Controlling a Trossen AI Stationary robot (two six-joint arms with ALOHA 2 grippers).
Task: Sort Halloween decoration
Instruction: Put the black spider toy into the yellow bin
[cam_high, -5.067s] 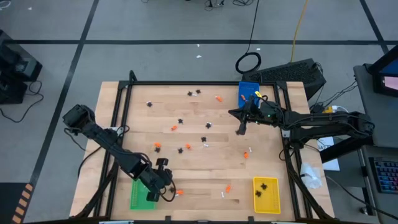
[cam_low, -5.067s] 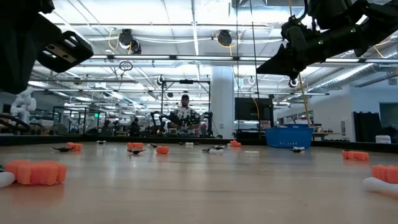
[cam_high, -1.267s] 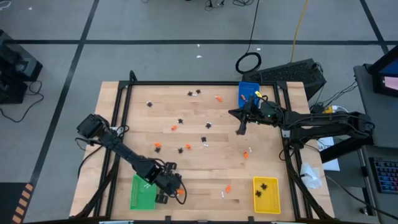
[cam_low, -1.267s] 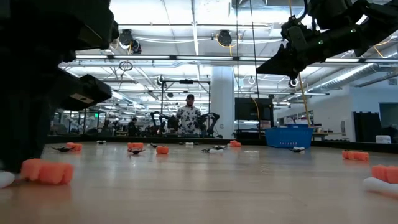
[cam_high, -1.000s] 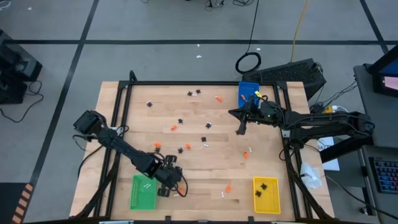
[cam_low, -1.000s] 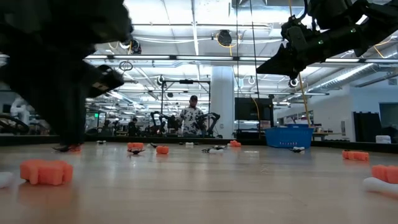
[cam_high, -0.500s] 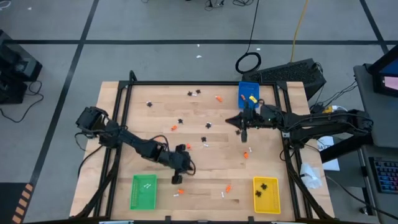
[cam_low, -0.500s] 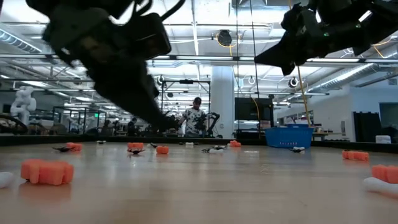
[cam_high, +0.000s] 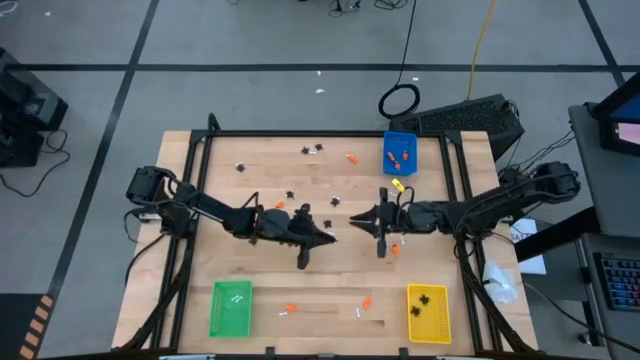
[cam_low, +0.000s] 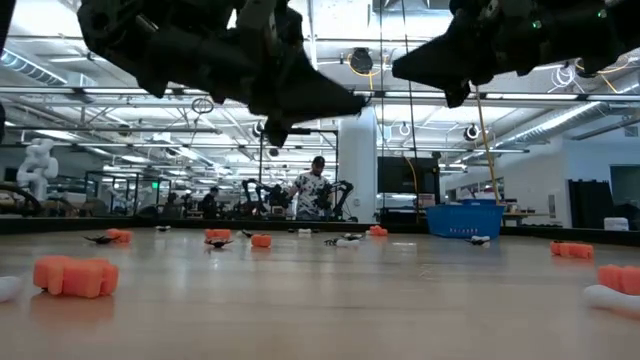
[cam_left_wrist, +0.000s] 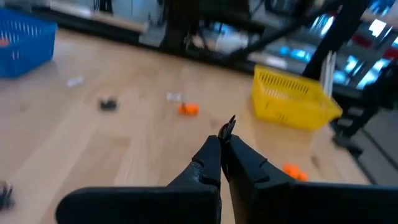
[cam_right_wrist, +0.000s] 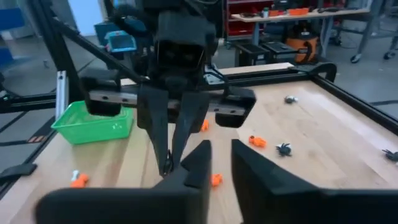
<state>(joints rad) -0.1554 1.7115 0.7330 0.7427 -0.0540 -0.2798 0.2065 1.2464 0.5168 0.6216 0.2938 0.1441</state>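
Trinkets (cam_high: 323, 150) scattered over the table (cam_high: 260, 290) — left end effector (cam_high: 330, 240) and right end effector (cam_high: 356, 220) nose to nose at centre, well above it.

Both arms are dark, slim and jointed, each ending in two long, pointed black fingers. The left gripper (cam_high: 330, 239) and right gripper (cam_high: 356, 219) each carry a short crossbar behind the fingers. Thin cables trail along the right arm's links.
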